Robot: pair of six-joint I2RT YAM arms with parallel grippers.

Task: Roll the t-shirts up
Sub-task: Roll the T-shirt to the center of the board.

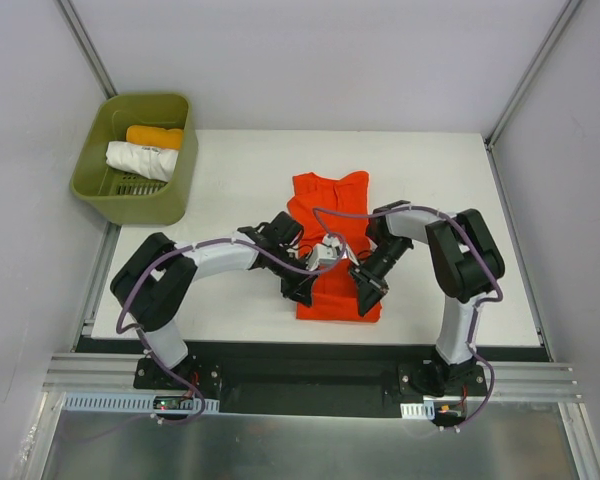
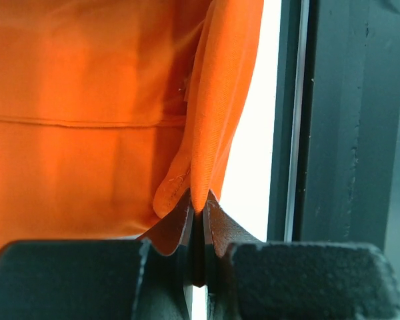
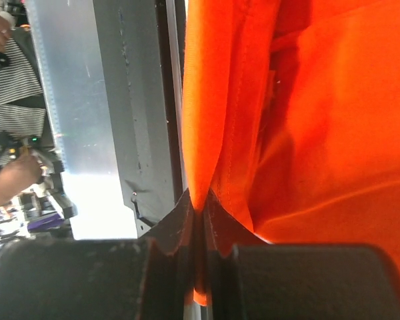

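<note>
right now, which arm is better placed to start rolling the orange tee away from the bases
Neither alone. The left gripper is shut on the near left hem of the t-shirt, and the right gripper on its near right hem, about level. Rolling with both together looks best.

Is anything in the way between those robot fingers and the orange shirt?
Nothing visible is. The left fingers and the right fingers are each shut on the near edge of the t-shirt, with the cloth pinched directly between them.

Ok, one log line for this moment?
left hand: shut on t-shirt | right hand: shut on t-shirt | t-shirt: folded on table, not yet rolled
</note>
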